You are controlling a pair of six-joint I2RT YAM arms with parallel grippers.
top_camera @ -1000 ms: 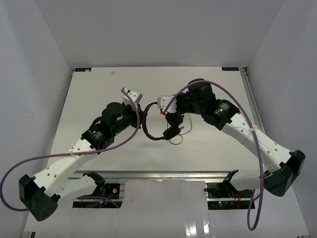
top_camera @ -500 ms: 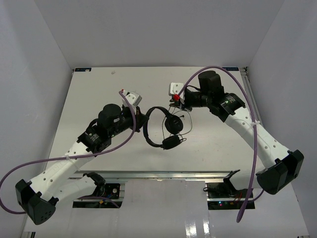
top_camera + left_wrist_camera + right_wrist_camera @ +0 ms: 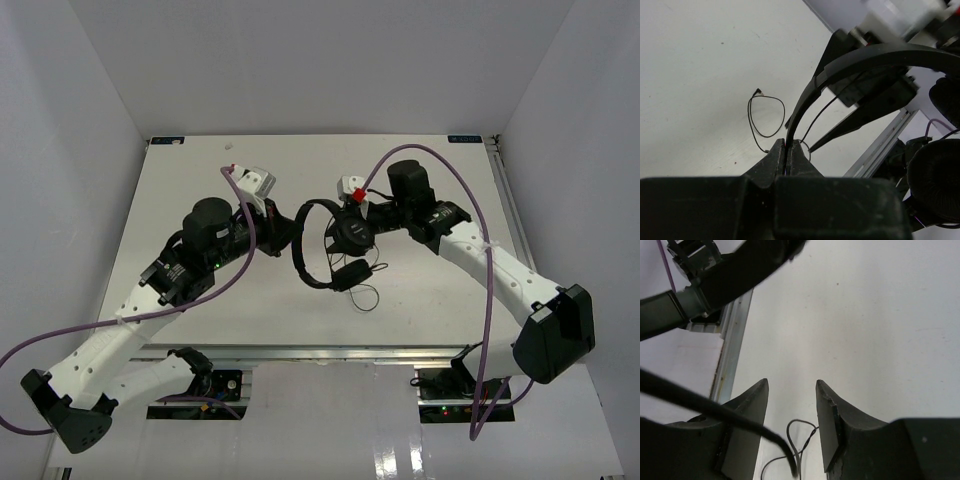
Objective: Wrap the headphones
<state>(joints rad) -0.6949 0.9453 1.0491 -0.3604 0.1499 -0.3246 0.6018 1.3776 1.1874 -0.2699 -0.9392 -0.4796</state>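
the headphones point(image 3: 300, 262) are held over the tabletop point(image 3: 200, 170) by the headband, pinched in the left gripper point(image 3: 788, 150), while the right gripper point(image 3: 791, 385) is spread on nothing beside them and the cord point(image 3: 765, 117) lies unwound below them, so wrapping is judged barely begun.

Left wrist view's edge cuts one earcup point(image 3: 936, 185) of the headphones point(image 3: 875, 52); their cord point(image 3: 799, 420) leaves right wrist view's bottom.
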